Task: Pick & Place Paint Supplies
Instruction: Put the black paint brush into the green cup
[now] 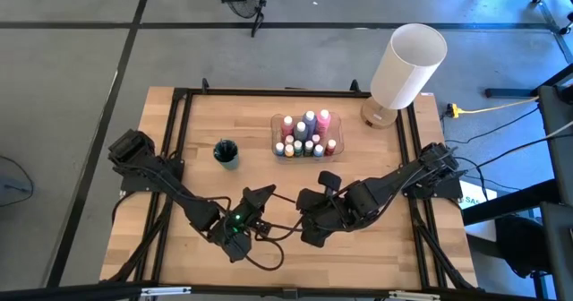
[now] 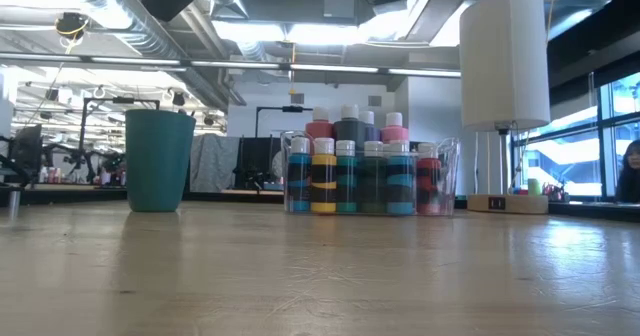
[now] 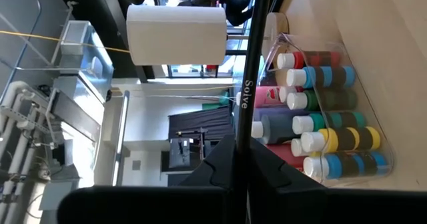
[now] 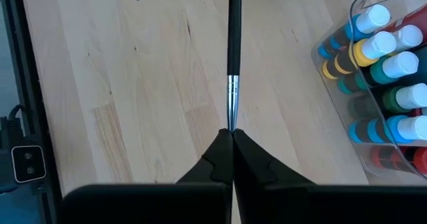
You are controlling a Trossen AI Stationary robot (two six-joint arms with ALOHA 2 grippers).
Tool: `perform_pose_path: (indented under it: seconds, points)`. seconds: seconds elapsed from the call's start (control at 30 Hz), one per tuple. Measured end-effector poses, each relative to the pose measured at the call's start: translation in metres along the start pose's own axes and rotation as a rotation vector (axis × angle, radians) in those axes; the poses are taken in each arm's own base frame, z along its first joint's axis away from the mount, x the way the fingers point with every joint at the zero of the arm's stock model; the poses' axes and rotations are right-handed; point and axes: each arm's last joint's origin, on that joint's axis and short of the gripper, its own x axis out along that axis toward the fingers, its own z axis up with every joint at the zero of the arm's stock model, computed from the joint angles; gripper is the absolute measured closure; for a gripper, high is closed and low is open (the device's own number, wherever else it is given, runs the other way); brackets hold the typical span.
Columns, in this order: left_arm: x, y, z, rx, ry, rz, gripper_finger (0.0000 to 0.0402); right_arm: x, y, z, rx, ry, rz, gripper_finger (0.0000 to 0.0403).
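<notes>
A thin paintbrush with a dark handle [image 3: 248, 84] and a metal ferrule [image 4: 232, 97] spans between my two grippers, above the near middle of the table. My left gripper [image 3: 243, 144] is shut on its handle. My right gripper [image 4: 231, 132] is shut on its ferrule end, and the bristles are hidden between the fingers. In the high view the left gripper [image 1: 262, 196] and right gripper [image 1: 309, 232] stand close together. Several paint bottles stand upright in a clear tray [image 1: 304, 135] at the far middle. My left gripper pinches the brush's dark handle [image 3: 241, 127] between its two fingers, which lie across it. The gripper comes in level, rolled onto its side. The handle runs on past the fingers toward my right gripper, clear of the table. My right gripper pinches the brush at the lower end of the metal ferrule [image 4: 231, 116] between its two fingers, which slant down from the table's right. The handle [image 4: 233, 44] sticks out straight from the fingertips, clear of the wooden top.
A teal cup [image 1: 226, 151] stands left of the clear tray [image 2: 445, 176]. A big white cylindrical lamp [image 1: 407, 68] on a wooden base stands at the far right corner. Bare wood [image 4: 133, 104] lies under the grippers. Black frame rails [image 1: 170, 158] run along the table's sides.
</notes>
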Motion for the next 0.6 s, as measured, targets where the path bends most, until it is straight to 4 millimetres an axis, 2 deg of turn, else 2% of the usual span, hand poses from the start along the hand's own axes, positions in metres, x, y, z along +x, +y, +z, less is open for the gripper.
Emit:
perform_pose_path:
  seconds: [0.23, 0.33, 0.6]
  points:
    - [-0.0003, 0.0000, -0.0001, -0.004, 0.002, 0.002, 0.0395, 0.0000, 0.0003, 0.0004, -0.022, -0.004, 0.003, 0.0382]
    - [-0.0005, 0.0060, 0.0017, -0.077, 0.002, 0.009, 0.0397, 0.0025, 0.0006, 0.0010, -0.021, -0.006, -0.002, 0.0358]
    - [-0.0004, 0.0028, 0.0007, -0.051, 0.004, 0.006, 0.0397, 0.0016, 0.0021, 0.0001, -0.024, -0.008, 0.003, 0.0282]
